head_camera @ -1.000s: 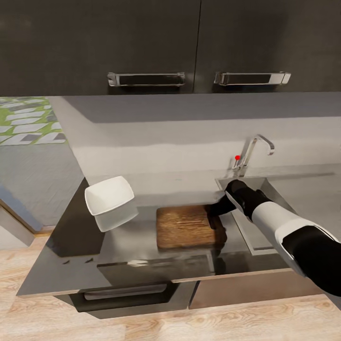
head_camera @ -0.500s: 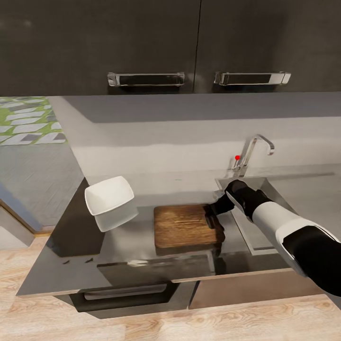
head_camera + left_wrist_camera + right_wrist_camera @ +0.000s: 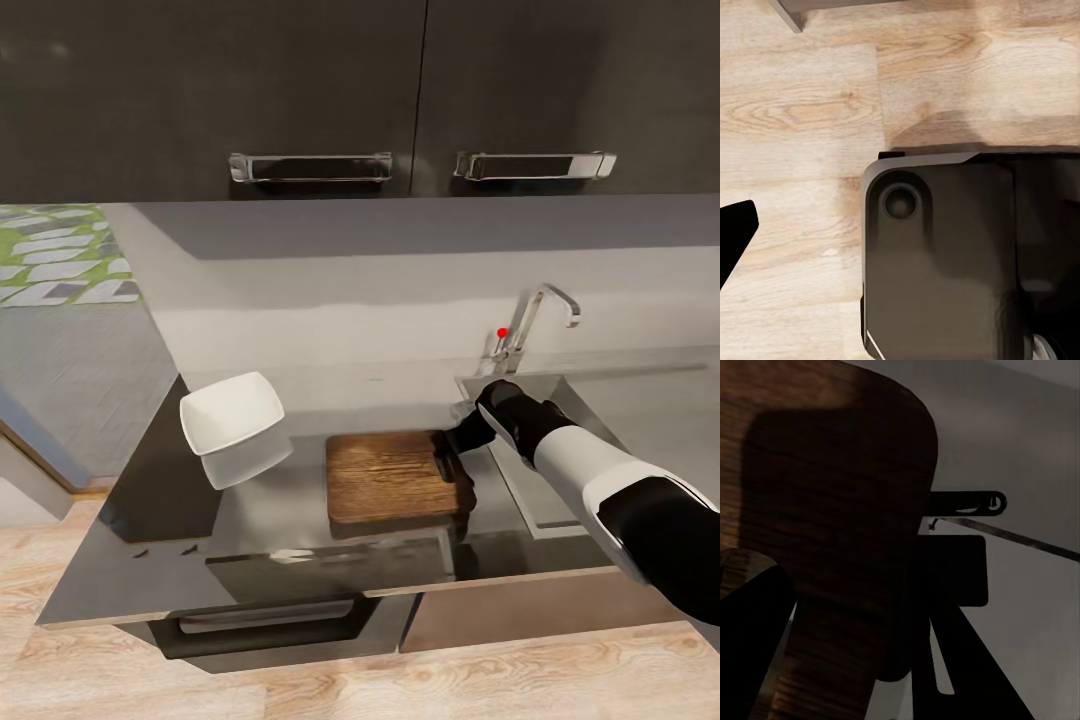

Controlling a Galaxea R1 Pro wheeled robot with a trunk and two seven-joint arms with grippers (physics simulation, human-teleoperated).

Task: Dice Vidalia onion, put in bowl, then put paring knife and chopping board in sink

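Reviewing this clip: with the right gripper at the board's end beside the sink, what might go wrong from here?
1. The right gripper works the very end of the chopping board; such an edge hold may slip once the board is lifted.
2. The board looks wide against the sink basin, so it could catch on the rim or the tap.
3. A sideways sweep could reach the bowl close to the board's far end.

My right pincer (image 3: 452, 447) is sitting dark against the chopping board (image 3: 398, 477), so I am not making out whether its jaws are closed or gripping the board's edge. My arm is covering part of the sink (image 3: 560, 392) basin. My left pincer (image 3: 731, 240) is getting cut off by the frame edge, state unreadable.
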